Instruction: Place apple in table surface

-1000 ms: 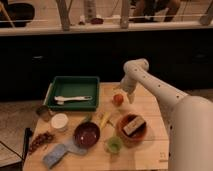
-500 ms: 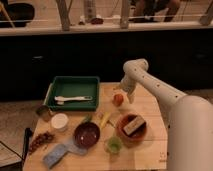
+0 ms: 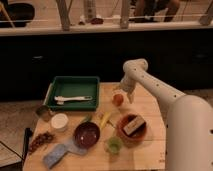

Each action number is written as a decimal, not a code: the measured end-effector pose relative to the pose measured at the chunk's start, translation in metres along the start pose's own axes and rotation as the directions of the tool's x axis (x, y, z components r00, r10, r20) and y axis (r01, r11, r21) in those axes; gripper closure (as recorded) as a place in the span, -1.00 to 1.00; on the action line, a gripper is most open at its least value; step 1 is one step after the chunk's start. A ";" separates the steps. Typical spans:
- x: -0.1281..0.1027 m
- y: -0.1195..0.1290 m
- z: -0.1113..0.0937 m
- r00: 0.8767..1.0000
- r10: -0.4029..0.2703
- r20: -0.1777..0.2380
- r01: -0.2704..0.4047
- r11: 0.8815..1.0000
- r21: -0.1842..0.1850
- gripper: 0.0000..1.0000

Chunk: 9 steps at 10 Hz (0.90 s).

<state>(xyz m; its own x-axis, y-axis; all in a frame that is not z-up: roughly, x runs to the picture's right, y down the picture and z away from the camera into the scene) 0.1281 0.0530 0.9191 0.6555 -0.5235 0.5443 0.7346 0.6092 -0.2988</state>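
Pale wooden planks of the square table surface (image 3: 95, 161) are filling the foreground. At its near edge a blue-grey cloth (image 3: 54, 154) is lying flat, with a small green cup (image 3: 114, 145) standing to its right. Just behind them a dark red bowl (image 3: 86, 134) is sitting near a brown bowl (image 3: 131, 142) that is holding a boxy tan item, and a yellow banana-like piece (image 3: 105, 120) is lying between the two. Further left a little white dish (image 3: 59, 121) is standing near a metal tin (image 3: 42, 111). Toward the middle of the tabletop the small orange-red apple (image 3: 117, 100) is sitting low at the wood, just right of a green rectangular tray (image 3: 75, 80); whether it is resting on the planks I cannot tell. The white arm's gripper (image 3: 124, 95) is hanging right at the apple's top, and it is open, not clamping the fruit.
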 end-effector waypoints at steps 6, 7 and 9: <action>0.002 0.004 0.002 0.999 -0.030 0.009 0.030 0.999 -0.015 -0.60; 0.003 0.005 0.002 0.999 -0.036 0.011 0.036 0.999 -0.017 -0.60; 0.003 0.007 0.002 0.999 -0.043 0.013 0.044 0.999 -0.021 -0.60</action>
<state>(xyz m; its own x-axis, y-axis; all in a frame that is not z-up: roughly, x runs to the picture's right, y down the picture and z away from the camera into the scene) 0.1350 0.0568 0.9208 0.6207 -0.5415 0.5670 0.7661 0.5729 -0.2914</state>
